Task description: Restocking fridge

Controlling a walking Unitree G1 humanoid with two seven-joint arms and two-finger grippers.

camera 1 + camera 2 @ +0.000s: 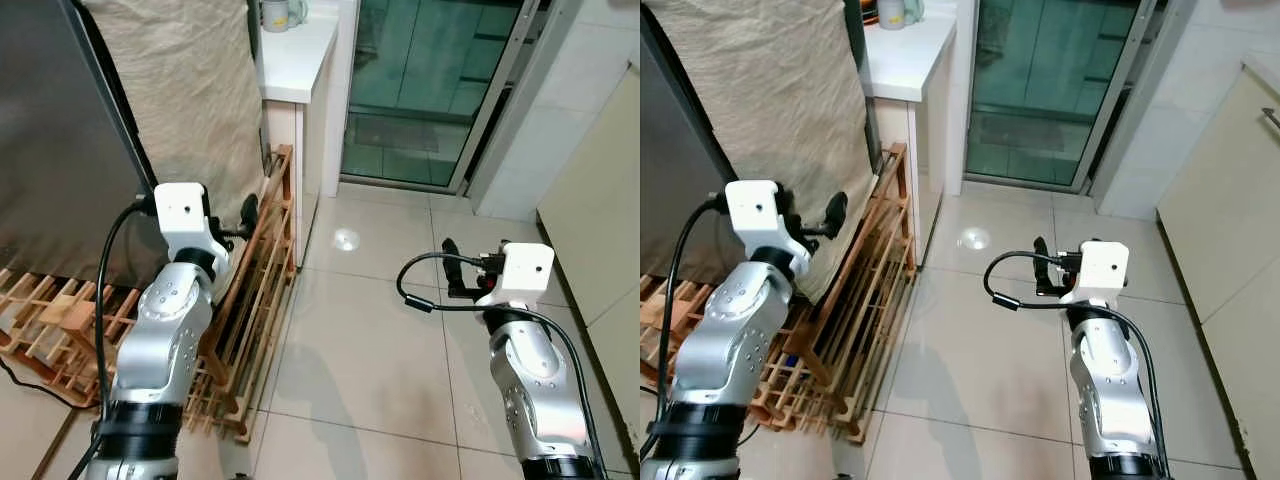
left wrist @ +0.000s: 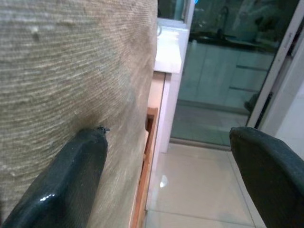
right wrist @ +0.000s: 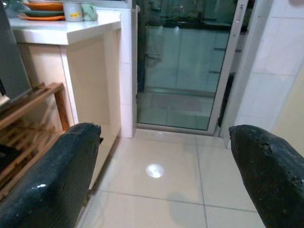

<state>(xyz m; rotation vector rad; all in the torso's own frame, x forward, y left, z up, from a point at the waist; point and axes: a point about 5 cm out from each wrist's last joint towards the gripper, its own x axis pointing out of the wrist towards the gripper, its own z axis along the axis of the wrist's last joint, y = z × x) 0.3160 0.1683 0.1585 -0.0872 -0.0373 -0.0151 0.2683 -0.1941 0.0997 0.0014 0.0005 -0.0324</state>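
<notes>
One tall steel fridge [image 1: 60, 140] is seen at the far left, its side draped with a beige woven cloth [image 1: 180, 90]. The left claw [image 1: 246, 212] is raised beside that cloth, one black finger [image 2: 61, 185] close against the fabric; its two fingers are held wide apart and nothing is gripped. A slatted wooden rack [image 1: 250, 300] stands on the floor below the cloth and the left arm. Beyond the rack, a white counter [image 1: 295, 50] is set against the wall, with a mug [image 1: 275, 14] on it and orange plates [image 3: 42, 5] stacked near its back. The right claw [image 1: 452, 262] is held out over the pale tiled floor [image 1: 360, 360], well apart from the fridge, its fingers likewise spread and empty. A glass sliding door [image 1: 430, 80] is seen straight ahead.
</notes>
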